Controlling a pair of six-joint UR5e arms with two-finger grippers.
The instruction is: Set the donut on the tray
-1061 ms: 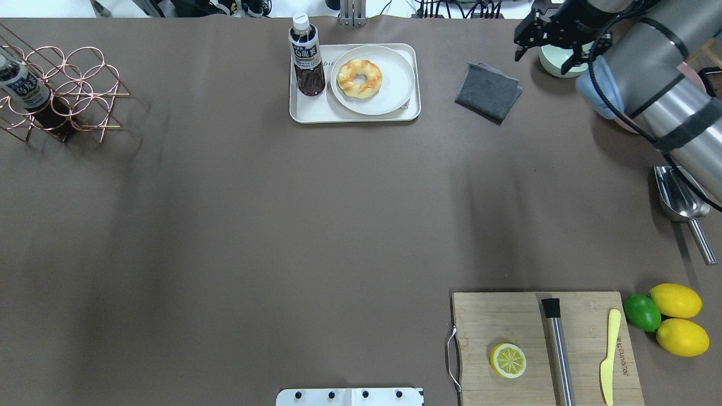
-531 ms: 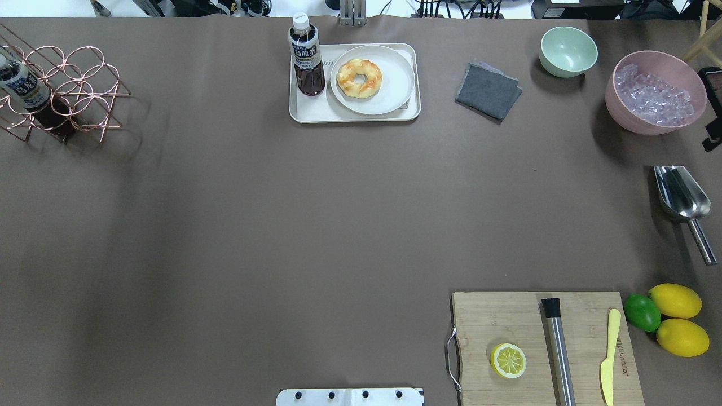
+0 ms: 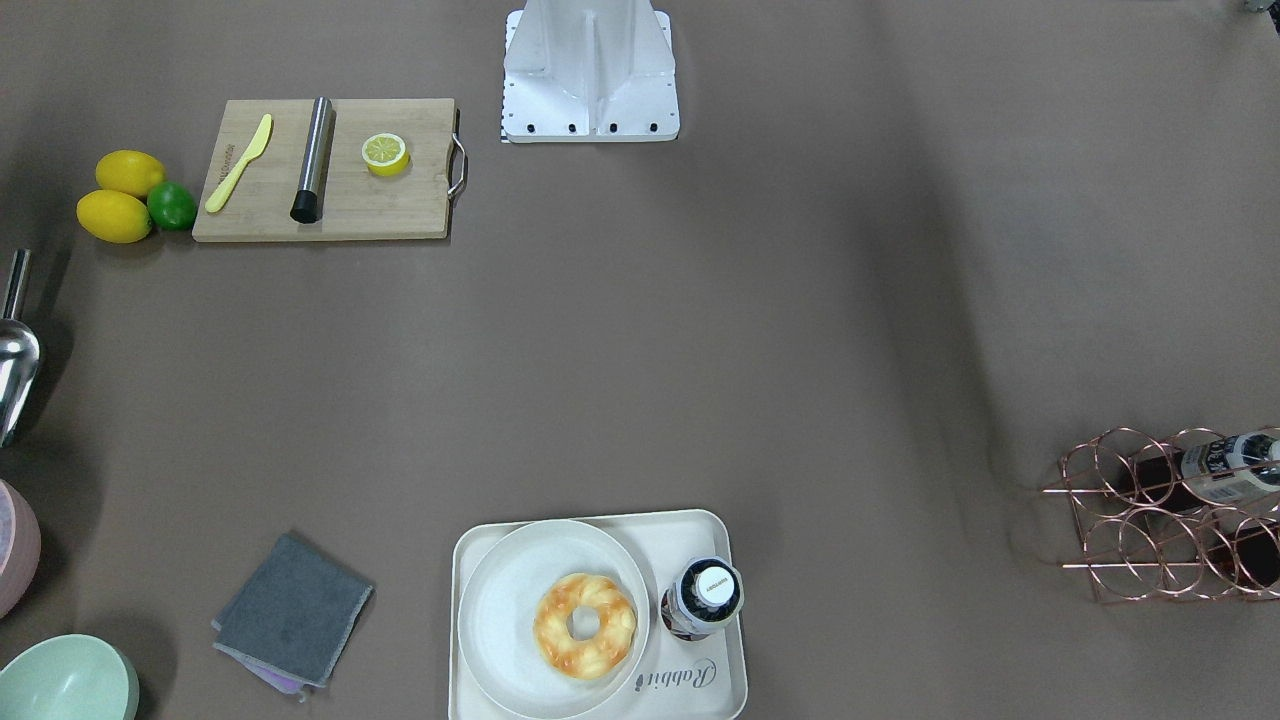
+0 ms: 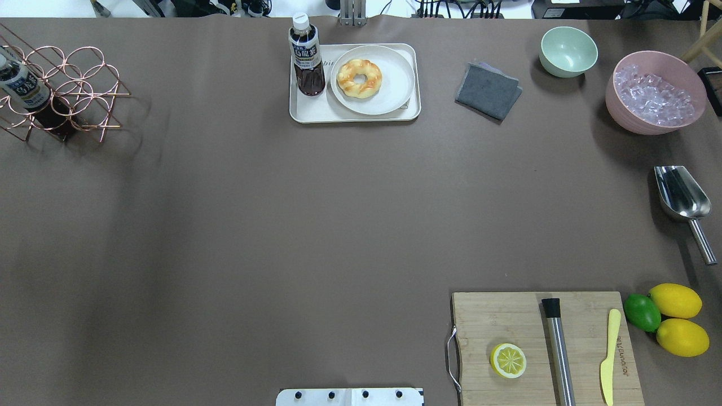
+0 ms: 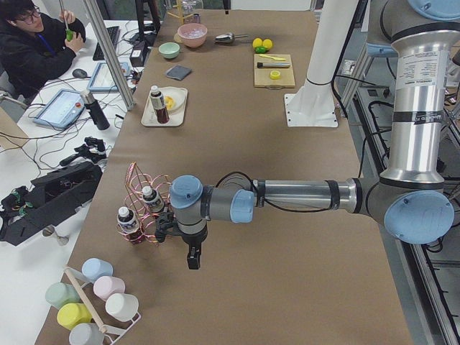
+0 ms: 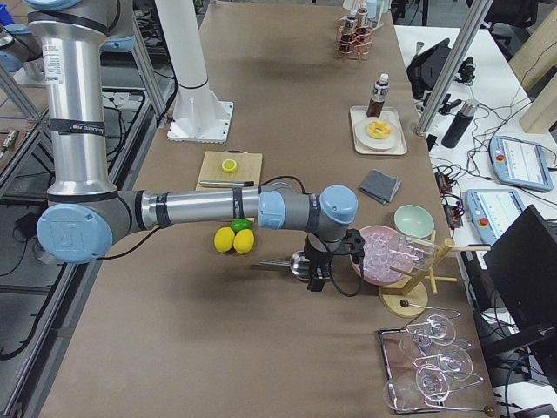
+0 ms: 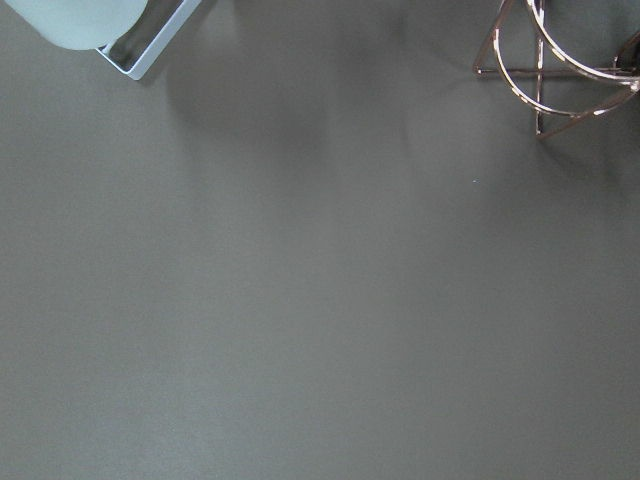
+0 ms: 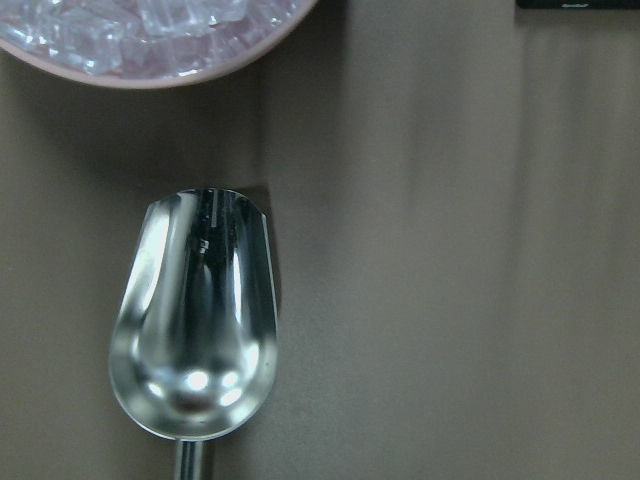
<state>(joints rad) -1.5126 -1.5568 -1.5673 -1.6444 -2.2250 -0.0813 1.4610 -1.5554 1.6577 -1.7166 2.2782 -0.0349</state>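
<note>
1. In the overhead view, the twisted golden-orange ring donut (image 4: 359,78) lies on a round cream plate (image 4: 395,90). The plate sits inside the cream rectangular tray (image 4: 316,111) at 12 o'clock on the brown tabletop (image 4: 282,225).
2. A dark, white-capped plastic bottle (image 4: 306,56) stands upright in the tray at the donut's 9 o'clock, just beside the plate.
3. The front-facing view shows the whole word "Rabbit" on the tray. Overhead, bottle and plate hide most of it.
4. Those two views show no arm; only the side views do.
5. The left-end view shows the left claw (image 5: 192,260) pointing down beside a copper wire rack (image 5: 140,208), well apart from the tray. I cannot tell how far open it is.
6. The right-end view shows the right claw (image 6: 313,284) pointing down by a shiny steel scoop (image 6: 296,261). I cannot tell its opening either.
7. The right wrist view alone shows the scoop close up, with a pink bowl (image 8: 150,84) of ice at its 12 o'clock.
</note>
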